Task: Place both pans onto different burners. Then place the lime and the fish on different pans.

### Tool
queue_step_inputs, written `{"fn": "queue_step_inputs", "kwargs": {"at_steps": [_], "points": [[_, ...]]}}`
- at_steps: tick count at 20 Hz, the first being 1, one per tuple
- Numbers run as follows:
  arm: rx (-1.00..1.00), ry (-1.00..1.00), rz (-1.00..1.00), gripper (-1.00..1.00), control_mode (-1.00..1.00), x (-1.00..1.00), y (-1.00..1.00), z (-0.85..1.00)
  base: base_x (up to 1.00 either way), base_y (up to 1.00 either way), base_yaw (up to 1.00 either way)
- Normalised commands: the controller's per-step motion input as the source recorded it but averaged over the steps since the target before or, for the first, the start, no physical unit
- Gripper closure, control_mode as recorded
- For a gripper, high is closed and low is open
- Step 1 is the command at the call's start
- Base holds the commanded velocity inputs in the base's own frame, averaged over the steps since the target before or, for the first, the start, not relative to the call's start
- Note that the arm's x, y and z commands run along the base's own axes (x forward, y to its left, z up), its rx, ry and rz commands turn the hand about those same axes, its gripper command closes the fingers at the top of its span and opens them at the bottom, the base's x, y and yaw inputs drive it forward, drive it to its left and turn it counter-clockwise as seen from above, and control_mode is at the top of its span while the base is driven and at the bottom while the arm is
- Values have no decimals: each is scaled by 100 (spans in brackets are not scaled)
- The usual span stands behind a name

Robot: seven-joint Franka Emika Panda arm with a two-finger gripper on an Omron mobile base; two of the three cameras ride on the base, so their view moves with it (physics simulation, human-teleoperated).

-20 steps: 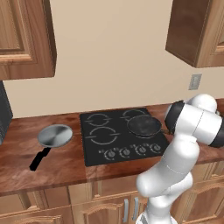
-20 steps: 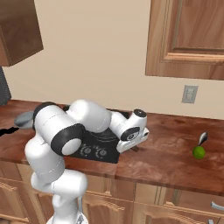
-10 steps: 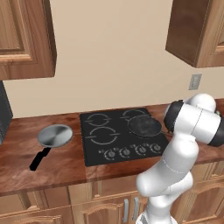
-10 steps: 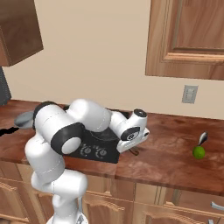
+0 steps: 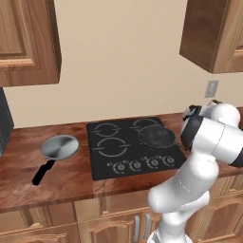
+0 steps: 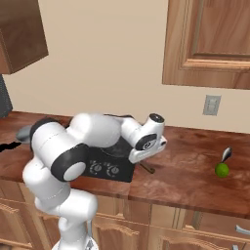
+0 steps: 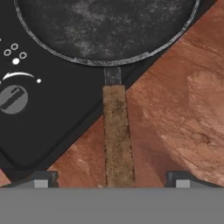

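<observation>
The gripper [image 7: 112,177] is seen with its fingertips [image 7: 43,178] spread wide apart, one on either side of the brown handle [image 7: 117,135] of the dark pan [image 7: 105,26] — the handle lies between them, untouched by either. The handle reaches from the cooktop [image 5: 133,147] out over its corner onto the wooden counter [image 7: 175,109]. The dark pan [image 5: 156,136] is set on the cooktop's right-hand front burner, behind the row of knobs [image 5: 142,164], one knob [image 7: 12,99] being seen close to the handle. The silver pan [image 5: 59,147] with its black handle rests on the counter to the left of the cooktop, well apart from it. The lime [image 6: 222,169] lies on the counter far to the right of the cooktop, with a small dark-and-white thing — too small to be made out — just behind it.
</observation>
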Motion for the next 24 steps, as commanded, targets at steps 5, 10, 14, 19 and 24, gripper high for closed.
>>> {"fn": "queue_step_inputs", "kwargs": {"at_steps": [5,10,14,19,24], "points": [[-1,0,-17,-100,-100,-10,50,52,0,0,0],[0,2,-22,-100,-100,-49,58,41,0,0,0],[0,7,-27,-100,-100,-56,62,39,0,0,0],[0,13,-27,-100,-100,-46,70,33,0,0,0],[0,10,-28,-100,-100,-23,78,8,0,0,0]]}}
